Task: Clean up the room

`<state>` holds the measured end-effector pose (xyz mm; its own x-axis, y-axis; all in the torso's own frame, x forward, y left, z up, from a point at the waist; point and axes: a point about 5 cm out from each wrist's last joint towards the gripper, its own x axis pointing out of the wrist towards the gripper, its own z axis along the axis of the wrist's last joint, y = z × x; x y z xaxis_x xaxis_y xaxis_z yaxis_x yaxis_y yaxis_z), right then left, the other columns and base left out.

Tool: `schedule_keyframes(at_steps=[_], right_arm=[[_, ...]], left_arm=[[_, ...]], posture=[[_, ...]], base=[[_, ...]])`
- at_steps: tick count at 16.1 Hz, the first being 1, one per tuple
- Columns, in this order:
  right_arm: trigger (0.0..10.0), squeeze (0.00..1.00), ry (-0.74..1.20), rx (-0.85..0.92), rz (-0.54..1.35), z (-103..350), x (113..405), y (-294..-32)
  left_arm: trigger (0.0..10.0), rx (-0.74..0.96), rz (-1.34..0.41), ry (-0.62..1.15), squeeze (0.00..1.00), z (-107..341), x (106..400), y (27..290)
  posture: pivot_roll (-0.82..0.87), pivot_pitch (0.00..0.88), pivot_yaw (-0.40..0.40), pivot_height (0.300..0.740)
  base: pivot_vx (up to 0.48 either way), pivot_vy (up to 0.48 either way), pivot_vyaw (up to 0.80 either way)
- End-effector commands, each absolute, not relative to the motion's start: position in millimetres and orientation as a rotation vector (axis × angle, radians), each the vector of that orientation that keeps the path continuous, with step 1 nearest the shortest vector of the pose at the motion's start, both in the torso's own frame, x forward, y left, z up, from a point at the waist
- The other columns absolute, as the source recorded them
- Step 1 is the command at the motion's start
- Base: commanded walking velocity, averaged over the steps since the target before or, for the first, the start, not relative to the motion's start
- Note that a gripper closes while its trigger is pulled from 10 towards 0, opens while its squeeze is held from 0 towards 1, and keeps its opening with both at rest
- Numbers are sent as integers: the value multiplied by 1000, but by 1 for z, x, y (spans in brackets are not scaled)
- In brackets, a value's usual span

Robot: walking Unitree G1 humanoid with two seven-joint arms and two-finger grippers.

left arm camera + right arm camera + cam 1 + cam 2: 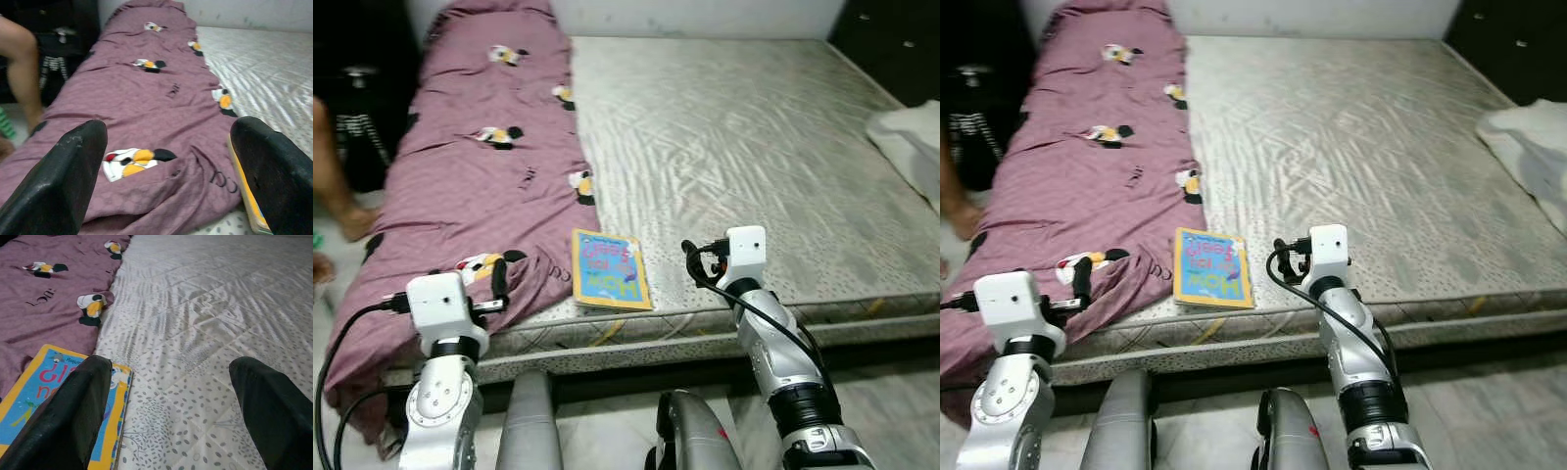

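So the book (pixel 610 268) is a thin yellow-edged kids' one with a blue cover and pink letters, lying flat at the near edge of the bed (pixel 754 147), just beside the purple blanket (pixel 480 176). Right pincer (pixel 171 401) hovers released right of it; left pincer (pixel 166 181) is spread over the blanket.

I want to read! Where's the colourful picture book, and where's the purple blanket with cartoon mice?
Yellow-edged blue picture book (pixel 609 268), left eye view, middle of its cover.
Purple cartoon-mouse blanket (pixel 475 186), left eye view, plain patch of fabric mid-blanket.
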<state>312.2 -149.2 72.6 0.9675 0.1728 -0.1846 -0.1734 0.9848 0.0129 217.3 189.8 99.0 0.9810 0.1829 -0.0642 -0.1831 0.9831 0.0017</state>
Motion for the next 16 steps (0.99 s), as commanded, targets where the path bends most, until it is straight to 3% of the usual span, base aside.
schedule_keyframes(at_steps=[1,7,13,16], right_arm=[[10000,0,171,-8,174,77,316,-150],[10000,0,171,-9,178,77,317,-150],[10000,0,132,-10,157,85,314,-159],[10000,0,124,-19,126,87,298,-174]], left_arm=[[10000,-4,185,56,0,102,218,190],[10000,-9,179,60,0,101,220,189],[10000,-43,68,120,0,95,225,186],[10000,-31,73,137,0,91,226,192]], posture=[[38,83,-61,647],[38,77,-63,567],[34,76,-72,567],[-5,82,-54,567]], base=[[0,0,0],[0,0,0],[0,0,0],[0,0,0]])
